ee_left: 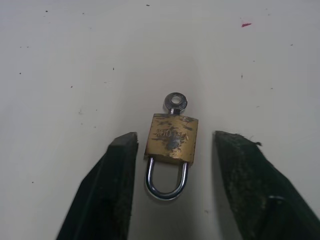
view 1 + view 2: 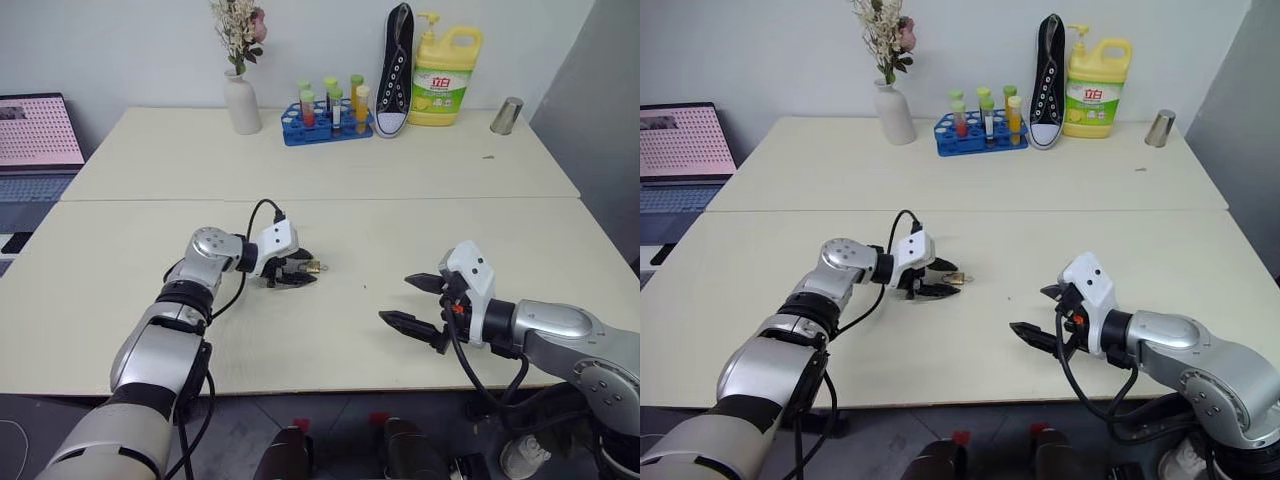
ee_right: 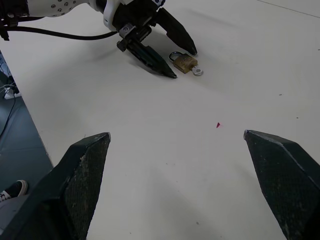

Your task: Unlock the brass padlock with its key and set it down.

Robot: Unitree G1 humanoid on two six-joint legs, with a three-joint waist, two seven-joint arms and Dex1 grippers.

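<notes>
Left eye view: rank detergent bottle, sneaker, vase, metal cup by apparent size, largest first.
1. Detergent bottle and sneaker: too close to rank, sneaker taller, bottle wider.
2. Vase.
3. Metal cup.

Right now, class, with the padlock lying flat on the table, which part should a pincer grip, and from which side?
Grip the padlock's brass body across its two flat sides, coming from the shackle end as the left pincer does. The body is boxy; the key stays free at the far end.
</notes>
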